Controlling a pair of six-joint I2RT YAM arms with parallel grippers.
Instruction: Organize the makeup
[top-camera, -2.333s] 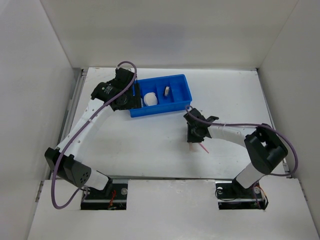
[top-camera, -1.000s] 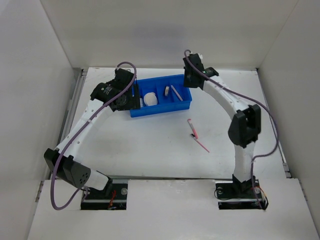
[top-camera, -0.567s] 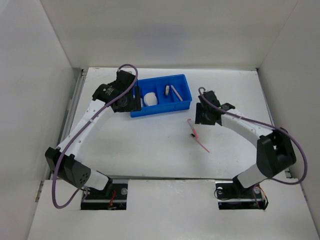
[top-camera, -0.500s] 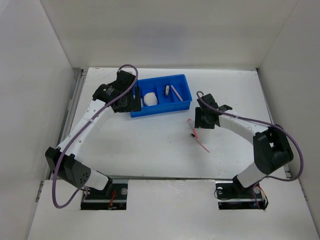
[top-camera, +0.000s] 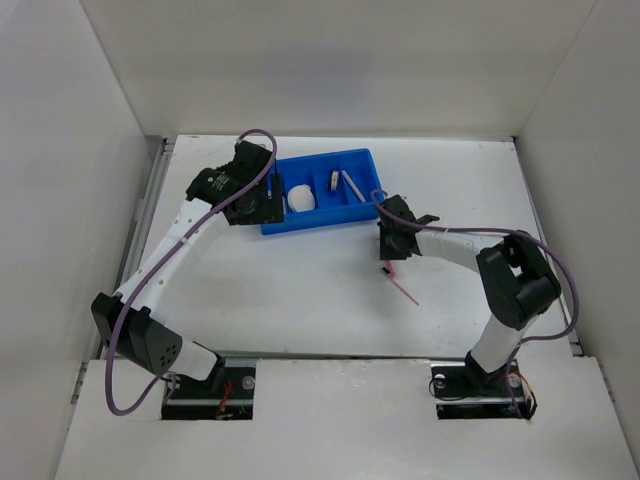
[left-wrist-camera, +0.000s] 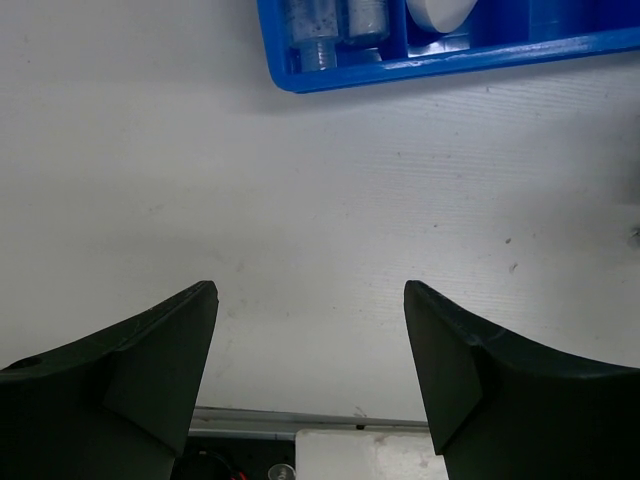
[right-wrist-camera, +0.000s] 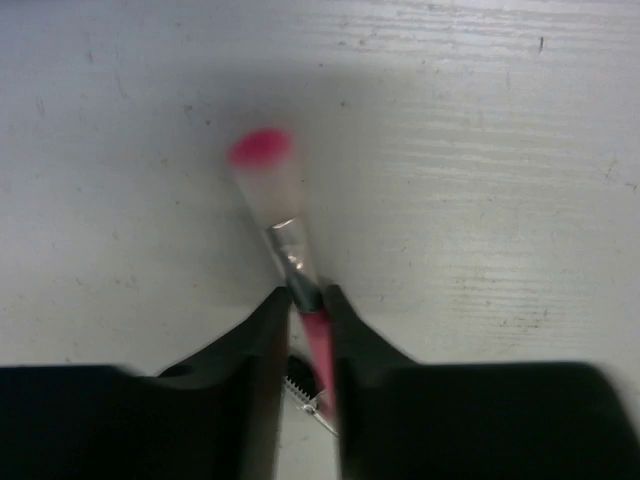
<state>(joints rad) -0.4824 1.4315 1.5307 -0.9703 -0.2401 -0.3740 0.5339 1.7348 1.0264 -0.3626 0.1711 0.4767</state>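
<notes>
**One pink brush between the right claw's closing fingers**

Half a second back, the right gripper (top-camera: 389, 256) hung just to the right of the pink tools (top-camera: 405, 290) on the table (top-camera: 300, 300). It has since slid left and down onto their upper end. The hooked pink piece that lay bare then is now mostly covered by the gripper body. Compared with the oldest picture, the right-hand compartment of the blue tray (top-camera: 322, 219) has gained a slim pale tool (top-camera: 350, 185). The left arm has barely shifted.

From above, a black-headed pink brush and the end of another pink handle show below the right gripper. The wrist camera shows its two fingers closing on the handle of a pink brush (right-wrist-camera: 272, 195), just behind the silver ferrule. The brush lies flat on the table with its pink-tipped bristles pointing away. The rest of the handle is lost between the fingers.

The left gripper (left-wrist-camera: 310, 340) hovers over bare table just short of the tray's left end, with its fingers spread wide and holding nothing. The left arm blocks that end of the tray from above.

The left wrist view shows two clear vials (left-wrist-camera: 322, 30) in the tray's end compartment, cut off by the frame edge. Next to them sits a cream puff (top-camera: 301, 198), then a small round item (top-camera: 333, 182) that is too small to make out, then the slim tool lying diagonally.
</notes>
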